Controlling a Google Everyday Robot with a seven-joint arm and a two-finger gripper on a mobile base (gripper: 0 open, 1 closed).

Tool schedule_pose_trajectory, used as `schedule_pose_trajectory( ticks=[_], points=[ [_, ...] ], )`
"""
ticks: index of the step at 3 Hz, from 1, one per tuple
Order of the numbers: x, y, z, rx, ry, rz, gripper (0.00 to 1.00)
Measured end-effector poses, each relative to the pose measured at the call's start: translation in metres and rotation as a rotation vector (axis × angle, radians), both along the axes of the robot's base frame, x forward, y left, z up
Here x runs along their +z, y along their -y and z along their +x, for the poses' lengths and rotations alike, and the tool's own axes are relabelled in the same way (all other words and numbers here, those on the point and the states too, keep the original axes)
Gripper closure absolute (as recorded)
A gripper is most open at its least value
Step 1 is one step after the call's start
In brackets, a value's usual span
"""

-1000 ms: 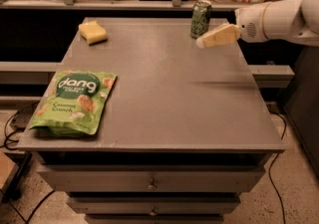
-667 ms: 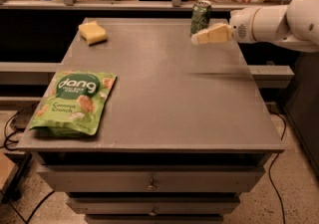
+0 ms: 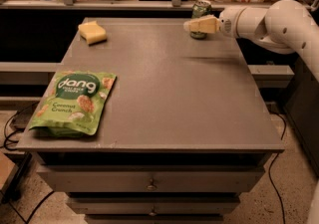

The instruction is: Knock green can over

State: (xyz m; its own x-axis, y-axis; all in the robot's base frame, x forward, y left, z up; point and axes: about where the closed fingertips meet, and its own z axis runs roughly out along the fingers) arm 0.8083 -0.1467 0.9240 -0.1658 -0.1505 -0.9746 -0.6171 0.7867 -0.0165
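The hand (image 3: 189,26) has moved toward the back of the table (image 3: 164,93) over the last second. A second ago its tip sat a little short of the green can (image 3: 202,8). Now it lies across the front of the can at about mid height and hides the lower part of the label. It shows as one pale wedge with no gap, but it is wide open and is pinching nothing. The white arm (image 3: 279,19) reaches in from the right edge, as it did before.

The can has not changed. It stands upright near the back edge of the table, right of centre, with its silver rim level above the hand. From this angle I cannot tell whether the hand touches the can or sits just in front of it.

For the task, this looks like the end of the approach. The hand is at a good height for a push, but the can is not yet tipped, so the task is not done. A sideways or backward sweep should topple it. The back edge is close, so the can may roll off.

The snack bag (image 3: 75,101) at the front left and the yellow sponge (image 3: 92,32) at the back left are well apart from this and lie where they were.
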Motion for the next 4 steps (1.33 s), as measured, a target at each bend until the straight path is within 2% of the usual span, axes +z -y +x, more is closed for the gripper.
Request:
schedule_pose_trajectory(
  ticks=[1,3,4],
  points=[
    [-0.002,-0.007,0.024,-0.024,0.01,0.044,0.0],
    [-0.013,-0.025,0.056,-0.02,-0.018,0.044,0.0],
    [-0.016,-0.024,0.065,-0.029,-0.028,0.038,0.15]
  ],
)
